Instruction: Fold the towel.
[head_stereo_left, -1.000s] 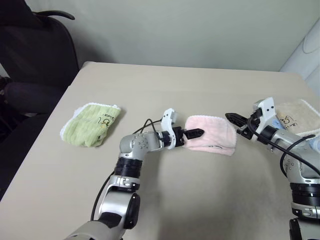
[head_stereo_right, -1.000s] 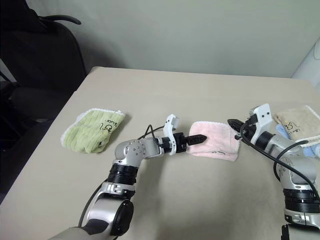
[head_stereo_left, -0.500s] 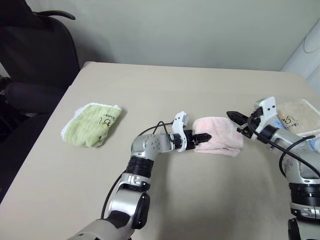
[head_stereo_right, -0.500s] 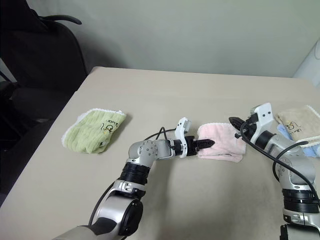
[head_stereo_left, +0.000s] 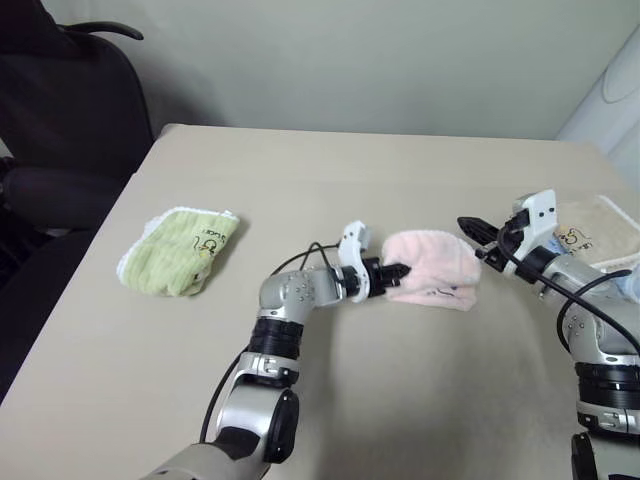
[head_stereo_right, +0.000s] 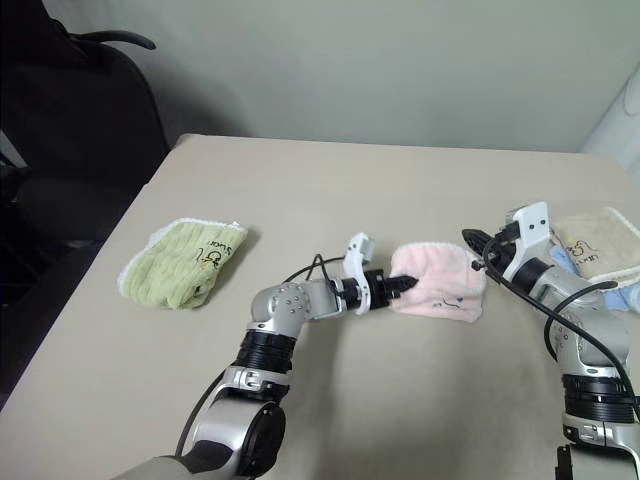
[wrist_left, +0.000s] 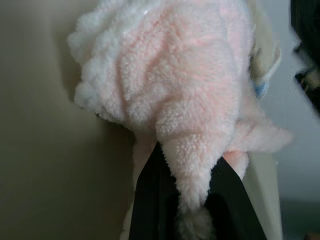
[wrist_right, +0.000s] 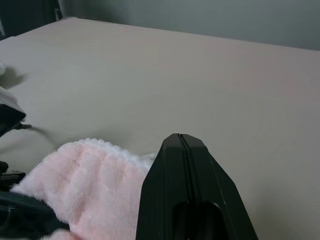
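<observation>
The pale pink towel (head_stereo_left: 435, 265) lies bunched in a folded lump near the middle of the table (head_stereo_left: 330, 170). My left gripper (head_stereo_left: 398, 272) points at its left end and is shut on a pinch of the pink cloth (wrist_left: 175, 75), which bulges out between the two black fingers (wrist_left: 150, 200). My right gripper (head_stereo_left: 468, 226) hovers just over the towel's far right corner. It is shut with nothing between its fingers (wrist_right: 181, 145). The pink terry (wrist_right: 90, 185) lies below and beside it.
A folded green towel (head_stereo_left: 180, 250) lies at the table's left side. A beige towel with white edging (head_stereo_left: 600, 225) sits at the right edge behind my right arm. A dark office chair (head_stereo_left: 60, 110) stands beyond the table's left corner.
My left gripper went from open to shut on the towel's left end. It pushed the towel a little to the right and bunched it up. The right gripper barely moved.
</observation>
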